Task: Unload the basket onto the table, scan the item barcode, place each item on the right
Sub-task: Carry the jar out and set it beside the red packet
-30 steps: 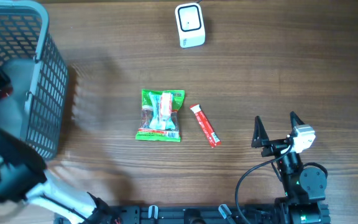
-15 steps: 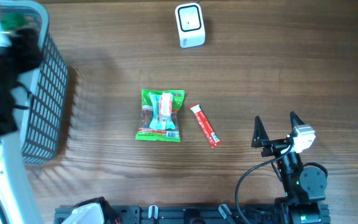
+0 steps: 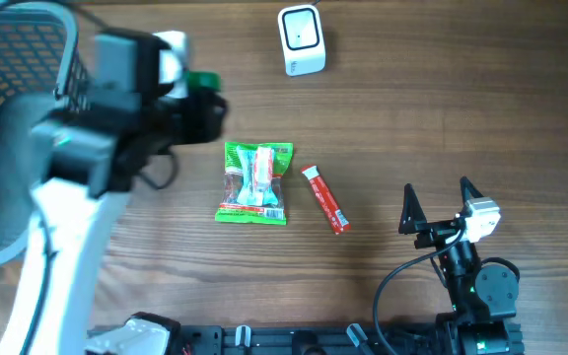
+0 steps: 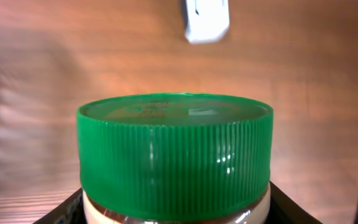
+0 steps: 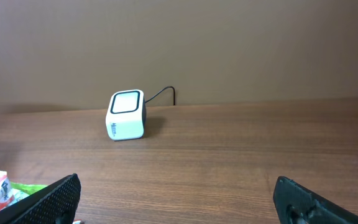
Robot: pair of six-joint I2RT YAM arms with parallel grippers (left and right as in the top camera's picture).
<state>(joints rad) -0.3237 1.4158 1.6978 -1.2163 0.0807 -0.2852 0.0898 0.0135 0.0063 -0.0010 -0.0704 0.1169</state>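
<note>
Jar (image 4: 176, 155), green-capped, is gripped in the left fingers (image 4: 67, 213), with the scanner (image 3: 301, 40) ahead, well apart. Right fingers (image 3: 409, 209) stand wide open, empty, farther off.

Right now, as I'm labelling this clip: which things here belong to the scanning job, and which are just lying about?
In the job: green-lidded jar, barcode scanner.
Lying about: green snack packet, red sachet, mesh basket.
</note>
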